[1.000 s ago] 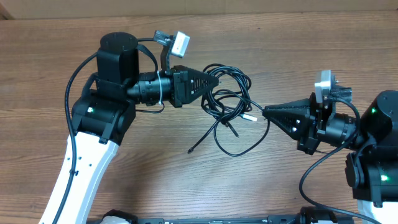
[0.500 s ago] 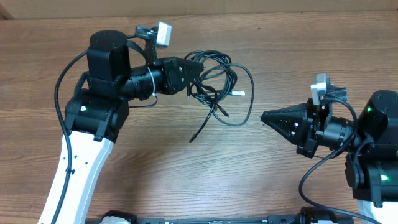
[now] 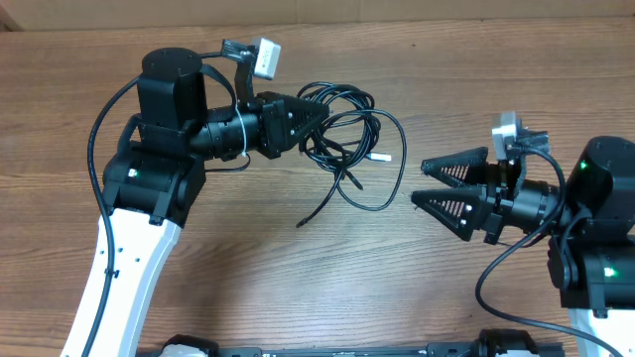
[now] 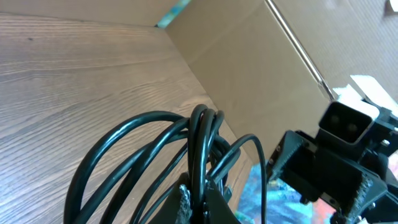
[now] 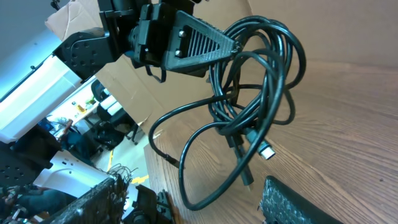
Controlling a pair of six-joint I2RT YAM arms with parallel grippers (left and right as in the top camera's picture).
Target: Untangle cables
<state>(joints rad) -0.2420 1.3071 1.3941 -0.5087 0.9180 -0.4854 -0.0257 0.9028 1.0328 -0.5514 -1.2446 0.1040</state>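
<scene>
Wood-grain tabletop [image 3: 238,268] lies under the cables [image 3: 342,149], a tangled black bundle dangling in loops from the left gripper [image 3: 317,112], which is clamped tight on its upper strands. The step in hand looks like drawing one strand free. The right gripper [image 3: 419,181] hovers apart from the bundle, jaws spread wide, empty and touching nothing. Next it probably needs to reach the white-tipped plug end [image 3: 380,156] and close there.
</scene>
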